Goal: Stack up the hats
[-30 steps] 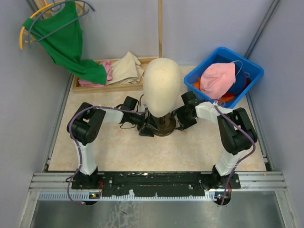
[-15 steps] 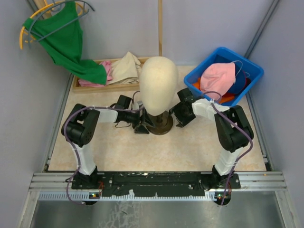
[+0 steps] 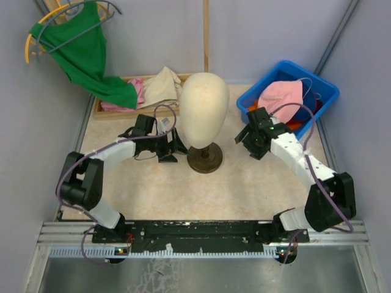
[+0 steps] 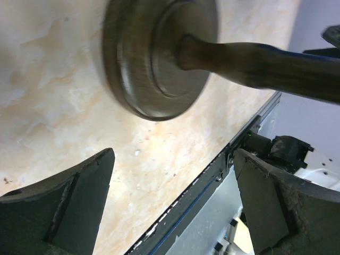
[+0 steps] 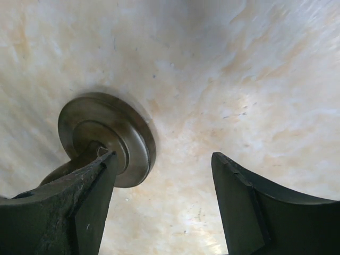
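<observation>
Both arms have drawn back from the stand since the frame a second ago, their elbows swung out toward the left and right edges of the table [image 3: 153,195]; the mannequin head [image 3: 204,110] sits slightly further left than it did then.

Left of the stand, the left gripper [image 3: 173,146] hangs with its fingers spread wide and nothing between them. Its wrist view [image 4: 172,154] shows bare tabletop and the table's dark front edge in the gap, with the round dark base [image 4: 159,58] and its stem [image 4: 255,61] beyond, both blurred and the stem cut off at the frame edge. The right gripper [image 3: 247,135] is on the other side of the stand, also spread apart and empty. In its wrist view [image 5: 163,156] one finger covers part of the base [image 5: 106,139].

The head stands at mid-table on that base [image 3: 205,160] and hides part of the stem from above.

The hats lie in a blue bin [image 3: 324,91] at the far right corner. A pink hat [image 3: 281,97] lies on top and covers most of the pile. An orange hat [image 3: 293,126] shows only as slivers at the bin's near side, and a navy blue hat [image 3: 308,104] as a strip behind the pink one. Something dark red also shows at the bin's right side.

Along the far edge on the left, a wooden tray [image 3: 122,111] holds a beige cloth [image 3: 162,85] and a pink cloth [image 3: 139,90]. A green garment [image 3: 85,58] on a hanger [image 3: 36,36] drapes over the tray's left end.
</observation>
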You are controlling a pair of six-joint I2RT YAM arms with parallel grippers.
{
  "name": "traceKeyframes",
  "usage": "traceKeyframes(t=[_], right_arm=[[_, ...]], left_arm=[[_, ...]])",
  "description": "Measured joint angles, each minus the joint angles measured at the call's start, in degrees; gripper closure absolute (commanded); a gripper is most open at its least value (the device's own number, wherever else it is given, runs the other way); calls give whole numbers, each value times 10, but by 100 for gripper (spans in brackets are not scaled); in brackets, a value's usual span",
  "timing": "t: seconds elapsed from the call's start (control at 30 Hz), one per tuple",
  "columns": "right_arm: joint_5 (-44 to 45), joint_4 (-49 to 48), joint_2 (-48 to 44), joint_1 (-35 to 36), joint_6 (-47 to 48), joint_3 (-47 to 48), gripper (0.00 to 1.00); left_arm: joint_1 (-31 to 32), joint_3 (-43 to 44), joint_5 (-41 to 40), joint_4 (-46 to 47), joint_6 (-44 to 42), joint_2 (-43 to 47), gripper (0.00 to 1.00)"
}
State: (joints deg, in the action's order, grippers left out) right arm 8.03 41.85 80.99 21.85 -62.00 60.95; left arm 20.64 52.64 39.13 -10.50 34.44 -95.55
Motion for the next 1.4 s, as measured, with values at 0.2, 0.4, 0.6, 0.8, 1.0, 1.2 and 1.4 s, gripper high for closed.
traceKeyframes(t=[0.2,0.4,0.6,0.8,1.0,1.2,1.4], right_arm=[[35,48,-47,-74,85,61,27],[21,38,-30,-206,185,140,29],[15,31,102,-280,263,241,35],[0,23,190,-280,289,269,36],[7,12,213,-280,297,280,35],[18,-48,200,-297,300,250,40],[34,-61,191,-333,327,256,39]], left_arm=[[-18,11,2,-9,-19,125,1],[-25,27,-3,81,-31,211,1],[-36,60,24,135,-34,201,1],[-42,90,39,129,-60,169,1],[-47,91,51,129,-66,168,1],[-50,89,59,135,-68,167,1],[-50,72,70,155,-62,160,1]])
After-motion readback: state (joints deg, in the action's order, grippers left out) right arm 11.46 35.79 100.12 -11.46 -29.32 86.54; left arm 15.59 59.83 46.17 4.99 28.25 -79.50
